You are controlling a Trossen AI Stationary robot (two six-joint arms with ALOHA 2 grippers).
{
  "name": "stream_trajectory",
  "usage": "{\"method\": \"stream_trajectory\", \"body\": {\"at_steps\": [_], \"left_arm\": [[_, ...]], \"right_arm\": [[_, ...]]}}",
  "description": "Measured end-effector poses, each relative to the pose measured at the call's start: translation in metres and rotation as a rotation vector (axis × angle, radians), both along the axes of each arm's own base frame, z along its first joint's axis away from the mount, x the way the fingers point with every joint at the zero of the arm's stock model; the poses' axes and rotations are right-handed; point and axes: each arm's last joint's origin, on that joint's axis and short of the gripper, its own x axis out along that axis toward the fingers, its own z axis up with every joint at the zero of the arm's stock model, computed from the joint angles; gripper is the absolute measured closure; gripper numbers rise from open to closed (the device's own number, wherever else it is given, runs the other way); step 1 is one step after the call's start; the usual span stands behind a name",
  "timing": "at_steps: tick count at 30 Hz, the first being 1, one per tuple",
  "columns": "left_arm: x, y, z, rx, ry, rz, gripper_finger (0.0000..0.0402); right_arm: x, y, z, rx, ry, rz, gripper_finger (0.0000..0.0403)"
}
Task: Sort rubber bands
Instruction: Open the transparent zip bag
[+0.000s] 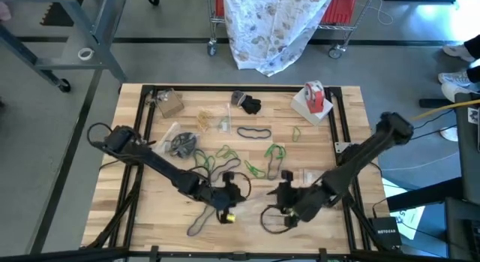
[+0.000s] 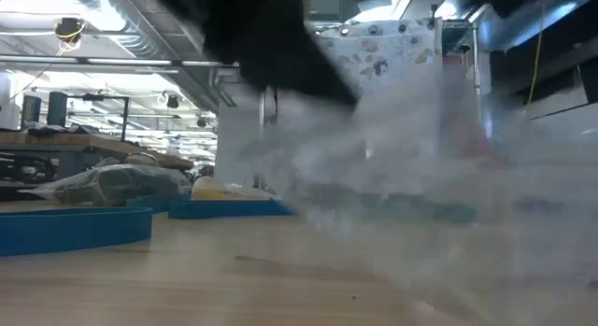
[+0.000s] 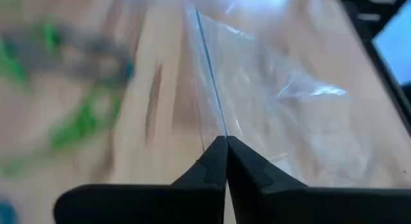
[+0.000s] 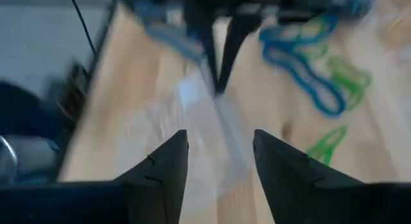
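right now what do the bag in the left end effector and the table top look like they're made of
The bag pinched by the shut left end effector looks like thin clear plastic film: see-through, glossy, creased, with bright glints. The table top looks like pale wood in joined strips, matte, with visible grain and seams, inside a black frame.

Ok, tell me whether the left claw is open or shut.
Shut: the left claw has its fingers pressed together, pinching the clear plastic bag's edge.

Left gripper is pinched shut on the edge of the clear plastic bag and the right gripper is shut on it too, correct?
Not quite. The left gripper is pinched shut on the clear plastic bag, but the right gripper is open, its fingers apart over the bag, as the right wrist view shows.
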Motion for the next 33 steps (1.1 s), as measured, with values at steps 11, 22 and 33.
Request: {"method": "stream_trajectory", "body": {"at_steps": [11,22,33], "left_arm": [[0.009,-0.027,0.055,0.623,-0.094,-0.135,0.0402],[0.013,-0.017,0.052,0.585,-0.062,-0.084,0.0401],[0.014,-0.01,0.05,0.508,-0.046,-0.022,0.0401]], "right_arm": [[0.033,-0.037,0.068,0.225,0.033,-0.049,0.0233],[0.06,-0.039,0.045,0.271,0.241,-0.128,0.0233],[0.064,-0.039,0.039,0.255,0.241,-0.174,0.0233]]}}
